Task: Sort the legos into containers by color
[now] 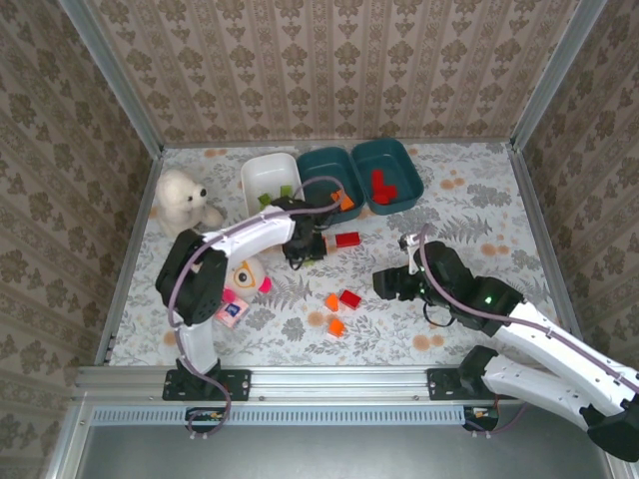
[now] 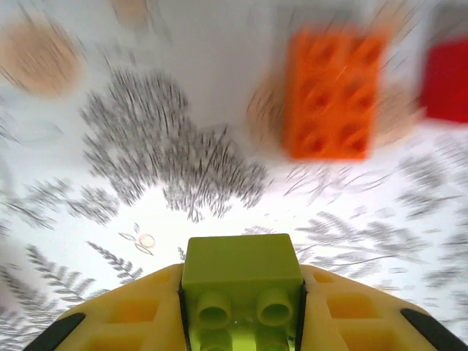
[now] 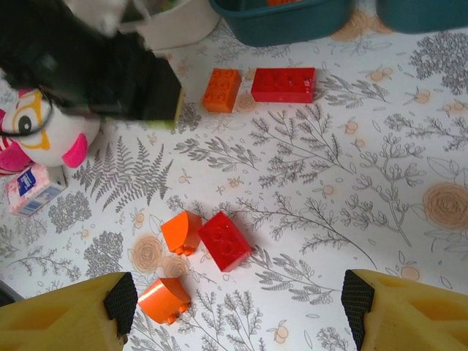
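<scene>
My left gripper point(image 2: 241, 292) is shut on a light green lego point(image 2: 241, 274), held just above the table in front of the white tray point(image 1: 254, 176). Beyond it lie an orange brick point(image 2: 333, 91) and a red brick point(image 2: 446, 80). The middle teal tray point(image 1: 317, 162) holds orange pieces, and the right teal tray point(image 1: 399, 160) holds red bricks point(image 1: 382, 187). My right gripper point(image 3: 239, 300) hangs open over a red brick point(image 3: 224, 240) and two orange wedges point(image 3: 181, 231), point(image 3: 164, 300), touching none of them.
A white teddy bear point(image 1: 185, 200) sits at the far left. A striped pink doll point(image 1: 245, 279) and a small pink box point(image 1: 232, 311) lie under the left arm. Walls close the table on three sides.
</scene>
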### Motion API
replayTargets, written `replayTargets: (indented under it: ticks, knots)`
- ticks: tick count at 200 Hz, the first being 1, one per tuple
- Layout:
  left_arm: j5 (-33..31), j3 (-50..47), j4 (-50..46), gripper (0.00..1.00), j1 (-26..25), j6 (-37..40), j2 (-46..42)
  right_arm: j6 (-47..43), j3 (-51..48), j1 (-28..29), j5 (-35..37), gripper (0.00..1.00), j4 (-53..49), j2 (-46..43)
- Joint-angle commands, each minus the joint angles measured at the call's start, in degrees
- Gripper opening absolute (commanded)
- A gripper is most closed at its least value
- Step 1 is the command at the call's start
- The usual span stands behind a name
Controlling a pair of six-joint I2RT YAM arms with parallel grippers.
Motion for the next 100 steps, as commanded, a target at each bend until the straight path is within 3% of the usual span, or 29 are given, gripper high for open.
replayTargets:
  ticks: [1,48,100]
  knots:
    - [-4.91,5.94,-3.84,0.31,5.43,5.87,-5.21,-2.17,3.12,0.43,-1.91,0.77,2.97,2.06]
    - [-5.06,17.07,0.97,0.30,18.30,12.37,3.52,-3.07,7.85,0.42,-4.45,0.77,7.73,10.12]
    - [-5.85,39.46,0.15,0.31,23.99,15.58,23.99,-3.15,10.80,0.46,-4.15,0.77,8.67,13.93]
